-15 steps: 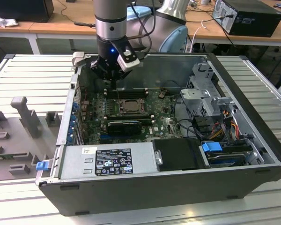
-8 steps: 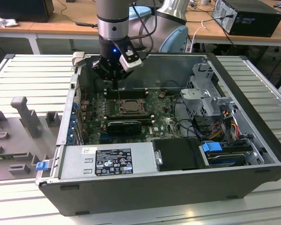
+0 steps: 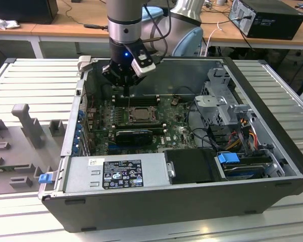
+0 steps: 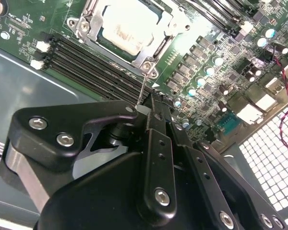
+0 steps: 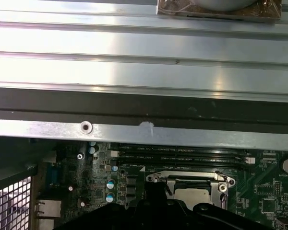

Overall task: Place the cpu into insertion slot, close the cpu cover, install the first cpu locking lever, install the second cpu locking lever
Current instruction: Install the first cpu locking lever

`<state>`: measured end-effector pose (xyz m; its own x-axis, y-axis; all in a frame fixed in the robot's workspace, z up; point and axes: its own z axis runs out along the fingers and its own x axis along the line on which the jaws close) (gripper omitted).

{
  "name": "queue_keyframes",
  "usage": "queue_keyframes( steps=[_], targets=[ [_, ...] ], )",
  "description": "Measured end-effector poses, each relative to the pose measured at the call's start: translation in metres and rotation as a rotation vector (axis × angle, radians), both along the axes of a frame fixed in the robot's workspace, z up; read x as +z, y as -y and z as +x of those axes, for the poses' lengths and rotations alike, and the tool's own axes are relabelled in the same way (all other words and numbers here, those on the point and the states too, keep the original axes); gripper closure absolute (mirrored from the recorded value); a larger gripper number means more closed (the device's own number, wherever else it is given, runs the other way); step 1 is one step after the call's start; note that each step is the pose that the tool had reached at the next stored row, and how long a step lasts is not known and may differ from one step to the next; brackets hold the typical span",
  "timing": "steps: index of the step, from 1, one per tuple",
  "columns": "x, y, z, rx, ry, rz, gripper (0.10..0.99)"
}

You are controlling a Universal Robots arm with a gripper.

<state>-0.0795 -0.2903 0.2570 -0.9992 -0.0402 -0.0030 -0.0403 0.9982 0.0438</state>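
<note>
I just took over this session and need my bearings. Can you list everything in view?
computer case: one, dark grey, lying open on the slatted table
motherboard: one, green, on the case floor
cpu: one, silvery, seated in the insertion slot
cpu cover: one, silver frame, down around the cpu
memory slots: several, black, beside the socket
power supply: one, grey, along the case's near edge
drive cage: one, metal, exterior view's right
gripper: one, black, above the socket's far edge

I see open room above the insertion slot (image 3: 140,114), where my gripper (image 3: 125,80) hangs; the memory slots (image 4: 93,64) flank it, the black expansion card (image 3: 134,135) lies nearby, and the drive cage (image 3: 223,108) with cables crowds the exterior view's right.
</note>
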Motion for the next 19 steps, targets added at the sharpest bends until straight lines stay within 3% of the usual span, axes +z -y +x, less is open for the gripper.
queue_keyframes(
  steps=[19],
  targets=[
    [-0.0001, 0.0, 0.0181, 0.0, 0.0, 0.0, 0.98]
  ],
)
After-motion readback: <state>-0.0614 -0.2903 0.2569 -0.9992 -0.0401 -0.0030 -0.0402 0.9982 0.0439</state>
